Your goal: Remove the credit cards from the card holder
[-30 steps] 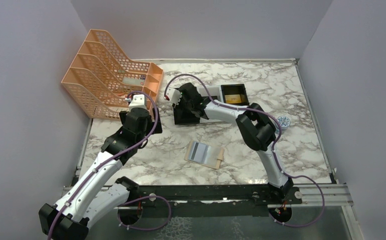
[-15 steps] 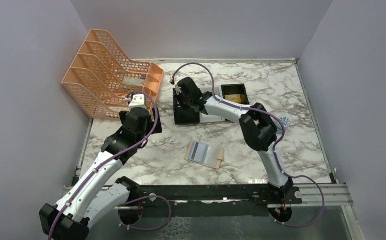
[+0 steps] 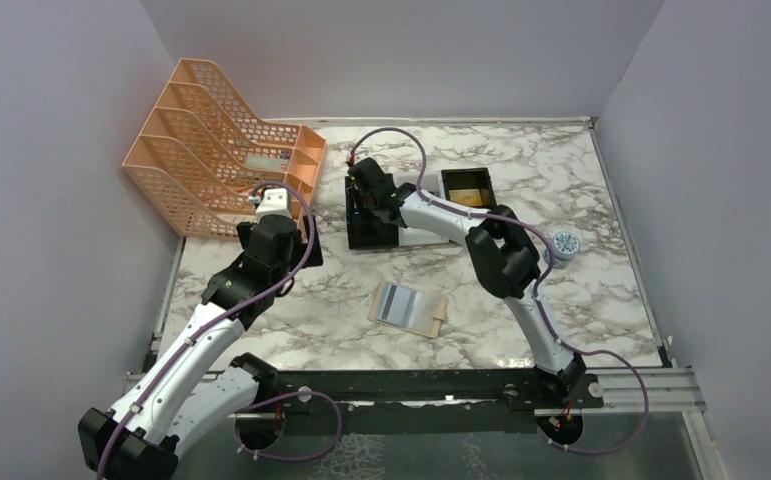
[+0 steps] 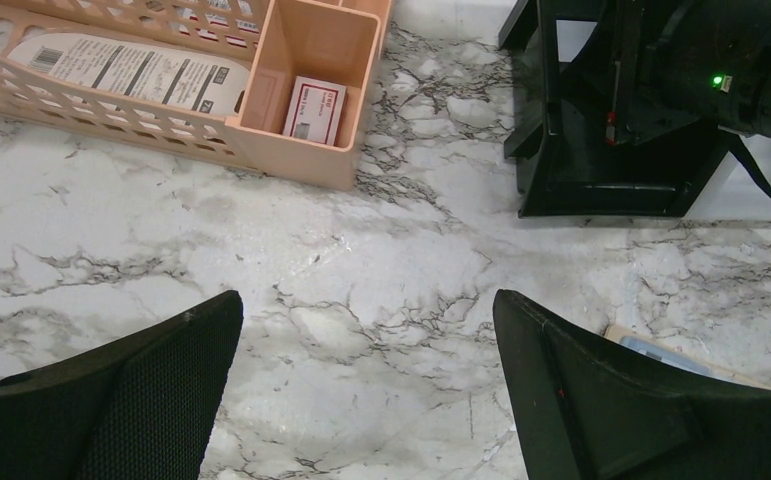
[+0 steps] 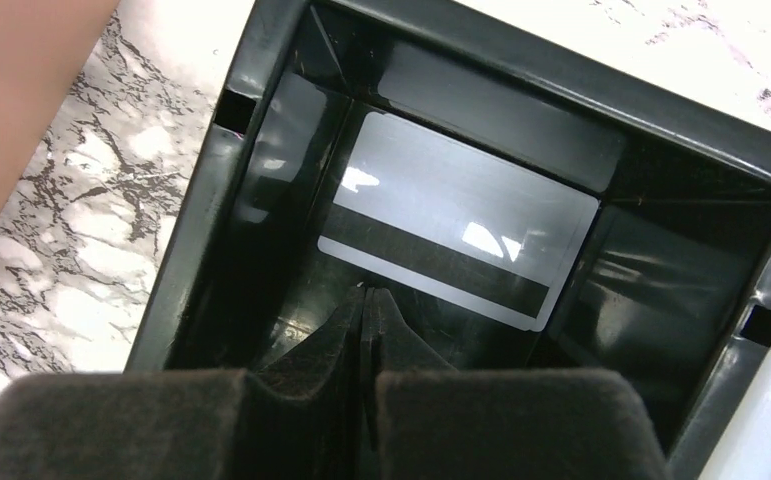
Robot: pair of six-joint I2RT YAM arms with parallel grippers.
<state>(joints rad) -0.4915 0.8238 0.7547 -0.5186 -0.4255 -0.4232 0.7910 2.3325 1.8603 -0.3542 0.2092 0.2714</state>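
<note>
Inside black tray [image 5: 206, 205], card [image 5: 458, 232] just beyond closed right jaws; card holder [image 3: 408, 308] near open left jaws.

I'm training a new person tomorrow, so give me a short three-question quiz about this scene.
1. True or false: the right end effector is shut.
2. Where does the striped card lie? A: in the black tray. B: on the bare table. C: in the orange rack.
3. Is the card holder lying open or folded shut?
Key: 1 true; 2 A; 3 open.
</note>
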